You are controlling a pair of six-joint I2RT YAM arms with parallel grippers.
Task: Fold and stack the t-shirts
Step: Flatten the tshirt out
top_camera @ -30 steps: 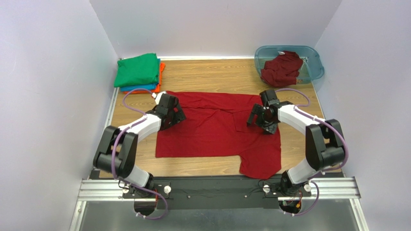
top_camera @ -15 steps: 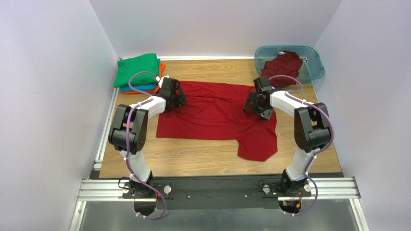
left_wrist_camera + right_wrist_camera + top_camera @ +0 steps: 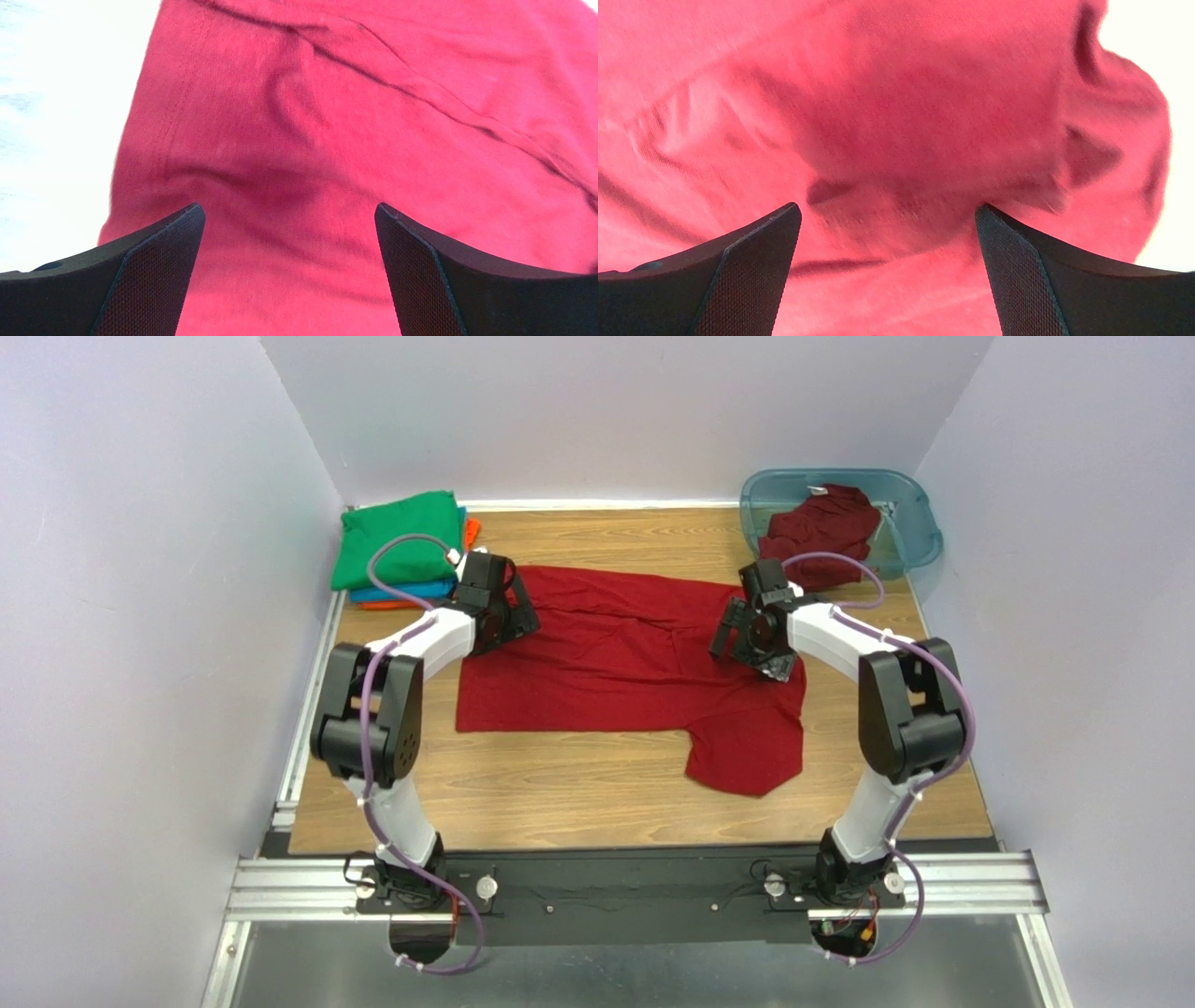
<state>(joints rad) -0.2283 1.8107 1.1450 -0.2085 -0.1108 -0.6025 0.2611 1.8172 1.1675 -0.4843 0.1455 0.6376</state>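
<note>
1. Wooden table (image 3: 561, 812). Fills the floor of the top view; the dial is read on that view, 12 o'clock at the far wall.

2. Spread dark red t-shirt (image 3: 617, 679). Lies open at the table's centre, mostly flat, with creases running across its far half and one lobe drooping toward 5 o'clock. Judged light, limp and non-slippery: it will sag from any single hold and drag on the wood. It is best pinched at two well-separated points on an edge or hem, such as the 10 and 2 o'clock corners.

3. Folded stack at 10 o'clock: green t-shirt (image 3: 400, 539) on top, blue t-shirt (image 3: 376, 594) and orange t-shirt (image 3: 471, 534) showing only as edges beneath.

4. Translucent teal tub (image 3: 919, 525) at 1 o'clock.

5. Crumpled dark red t-shirt (image 3: 821, 532). Bunched inside the tub and not yet folded.

6. Left gripper (image 3: 512, 616). Over the spread shirt's 10 o'clock corner, near the stack. Its wrist view shows the fingers (image 3: 151, 259) standing wide apart, with only creased red cloth lying between them; nothing is held.

7. Right gripper (image 3: 737, 633). Over the shirt's 2 o'clock corner. The wrist view is blurred, but the fingers (image 3: 1032, 273) are spread wide above rumpled folds and grip nothing. Whether the tips touch the fabric cannot be told.
</note>
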